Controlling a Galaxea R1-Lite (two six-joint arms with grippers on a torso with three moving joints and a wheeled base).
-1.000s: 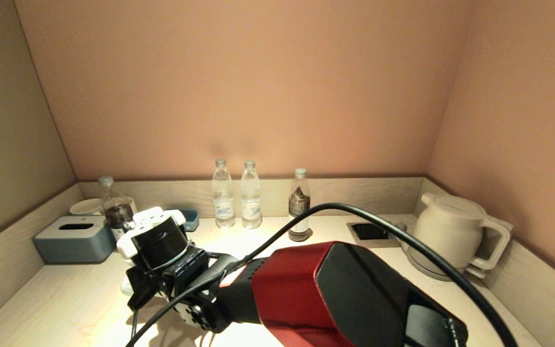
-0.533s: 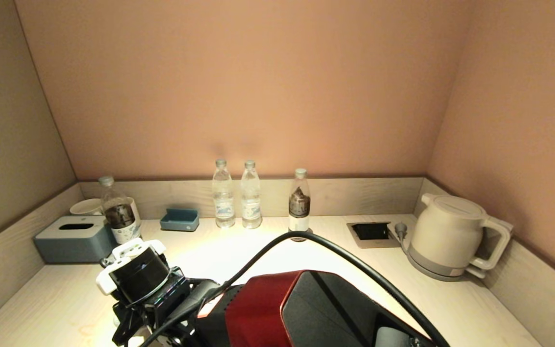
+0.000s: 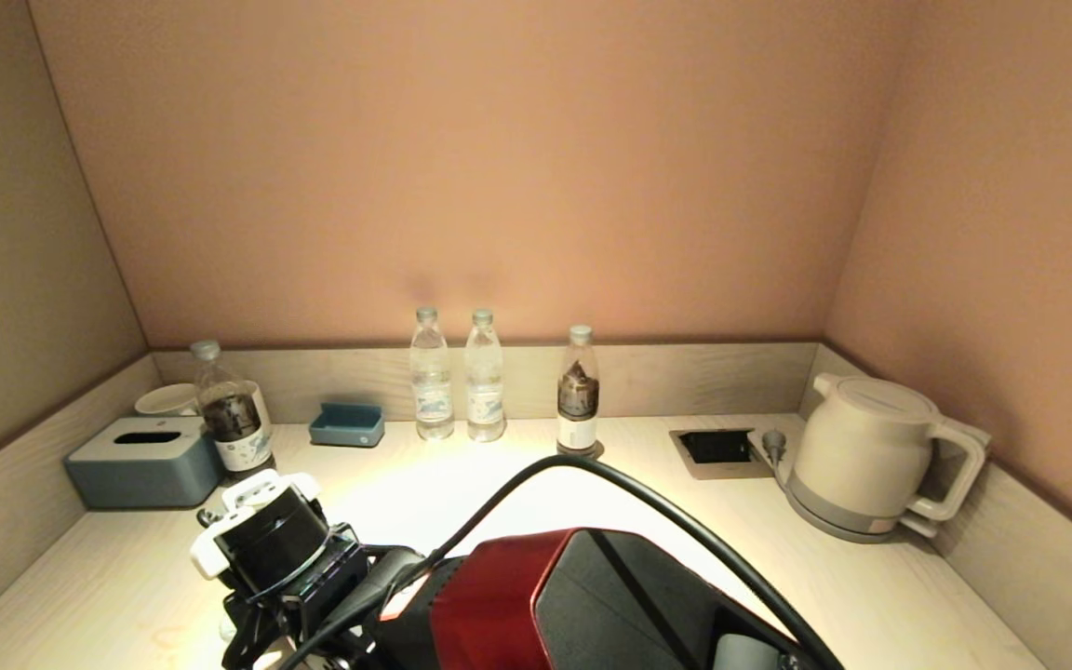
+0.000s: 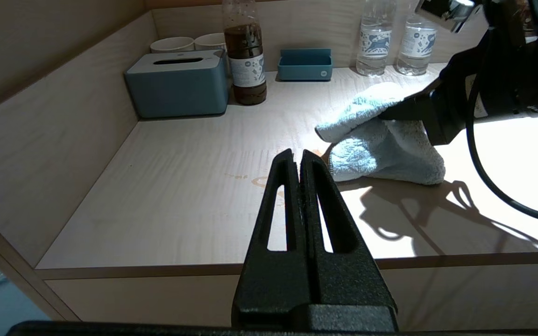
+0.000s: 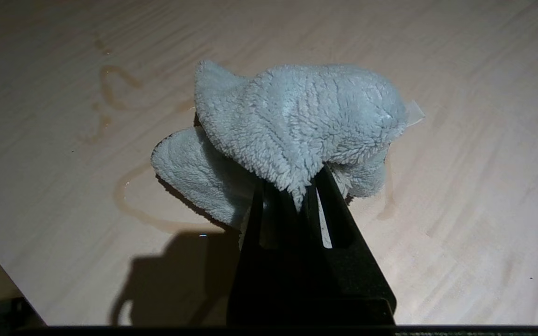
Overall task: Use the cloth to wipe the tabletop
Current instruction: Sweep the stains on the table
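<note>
Where cloth (image 5: 292, 126) lies, tissue box (image 3: 143, 460) nearby.

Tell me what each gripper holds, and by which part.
The right gripper pinches the cloth by a bunched fold at its edge, the rest resting on the tabletop. The left gripper is shut, holding nothing.

Bare tabletop (image 3: 648, 484) mid-counter; bottles (image 3: 485, 377), tissue box (image 3: 140, 461), kettle (image 3: 866, 456) along the walls.
</note>
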